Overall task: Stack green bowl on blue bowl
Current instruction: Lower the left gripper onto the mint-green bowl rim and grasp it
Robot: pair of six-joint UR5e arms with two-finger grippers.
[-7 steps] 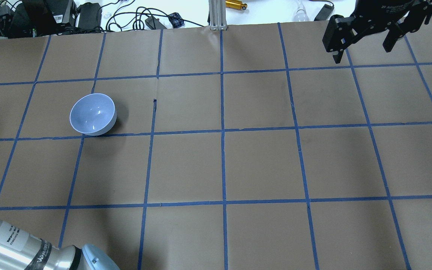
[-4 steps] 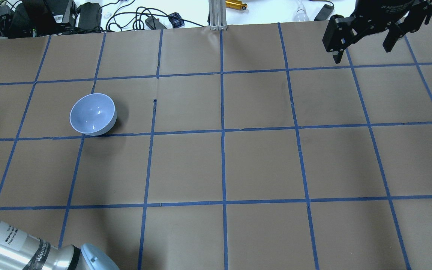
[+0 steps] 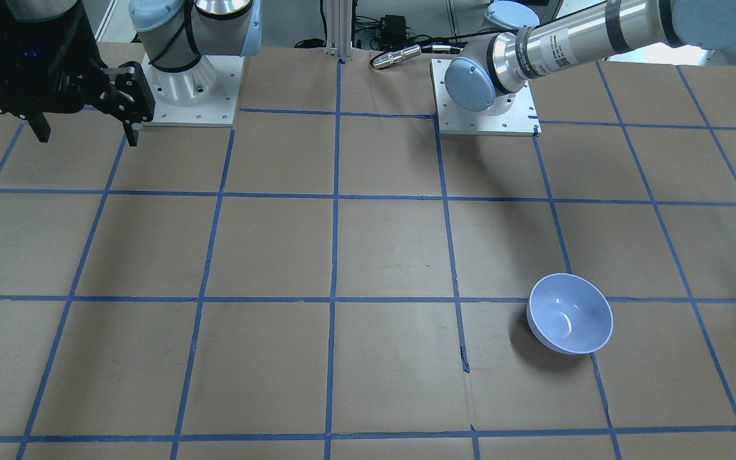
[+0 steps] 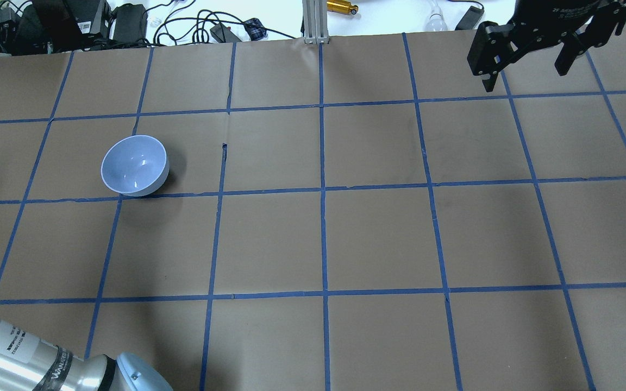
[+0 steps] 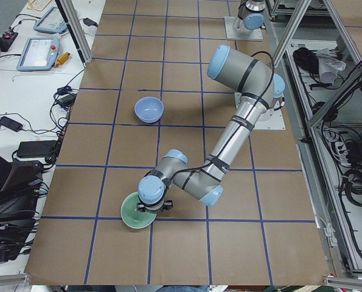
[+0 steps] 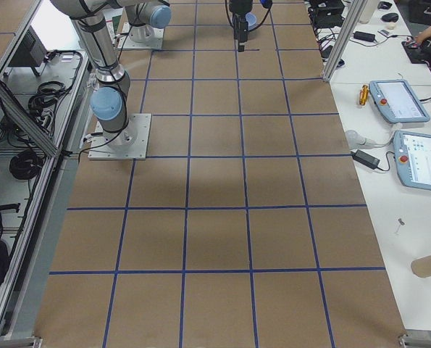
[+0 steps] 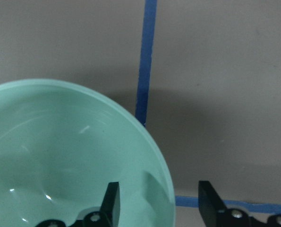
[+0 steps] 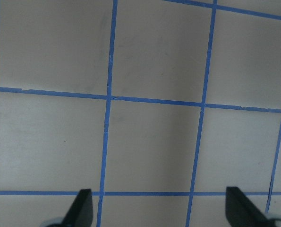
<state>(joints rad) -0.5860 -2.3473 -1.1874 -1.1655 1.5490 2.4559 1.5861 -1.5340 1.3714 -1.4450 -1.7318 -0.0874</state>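
The green bowl (image 5: 134,213) stands upright near the table's end on my left; it fills the lower left of the left wrist view (image 7: 60,161). My left gripper (image 7: 159,205) is open and straddles its rim, with one finger (image 7: 111,203) inside the bowl and the other outside. The blue bowl (image 4: 135,165) stands upright and empty on the left half of the table, also in the front view (image 3: 570,313) and the left view (image 5: 149,109). My right gripper (image 4: 525,70) is open and empty, high over the far right, away from both bowls.
The table (image 4: 378,239) is brown paper with a blue tape grid. Cables, power bricks and a metal post (image 4: 313,21) lie past its far edge. Tablets (image 6: 400,101) sit on the side bench. My left arm's forearm (image 4: 14,353) crosses the near left corner.
My left arm's forearm has shifted very slightly in the overhead view. The blue bowl and the right gripper have not moved.
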